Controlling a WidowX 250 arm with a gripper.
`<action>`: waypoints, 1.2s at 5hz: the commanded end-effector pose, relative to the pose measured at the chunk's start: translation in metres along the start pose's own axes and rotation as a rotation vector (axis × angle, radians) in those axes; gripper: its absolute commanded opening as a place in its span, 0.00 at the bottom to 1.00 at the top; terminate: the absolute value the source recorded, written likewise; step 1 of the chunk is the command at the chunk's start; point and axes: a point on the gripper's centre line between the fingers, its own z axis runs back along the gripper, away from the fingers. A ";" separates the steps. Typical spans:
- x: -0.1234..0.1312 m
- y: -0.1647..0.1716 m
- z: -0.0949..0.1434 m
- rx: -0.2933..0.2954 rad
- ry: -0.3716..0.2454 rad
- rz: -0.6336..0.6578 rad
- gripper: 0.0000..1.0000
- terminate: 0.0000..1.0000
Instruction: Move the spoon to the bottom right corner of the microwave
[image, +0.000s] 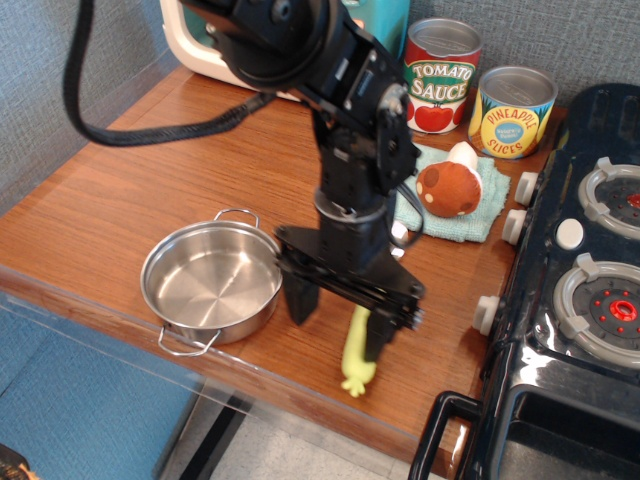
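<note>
The desk carried everything, its wood bare toward nine o'clock. At three o'clock stood the black stove. My arm reached down from twelve o'clock and hid most of the microwave, of which only a cream corner at eleven o'clock and part of the teal side showed. The steel pot sat at eight o'clock of my pincer, just beside its left finger; whether they touched I could not tell. Two cans, tomato sauce and pineapple slices, stood at one o'clock, with a teal cloth and a brown mushroom on it below them. My pincer was spread wide, low over the spoon, whose yellow-green handle lay at six o'clock near the desk's front edge, by my right finger. Its bowl was partly hidden beneath me.
</note>
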 end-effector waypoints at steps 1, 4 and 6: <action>-0.003 0.005 0.029 -0.009 -0.051 -0.041 1.00 0.00; 0.008 0.008 0.049 -0.077 -0.134 -0.012 0.00 0.00; 0.014 -0.007 0.046 -0.116 -0.125 -0.056 1.00 0.00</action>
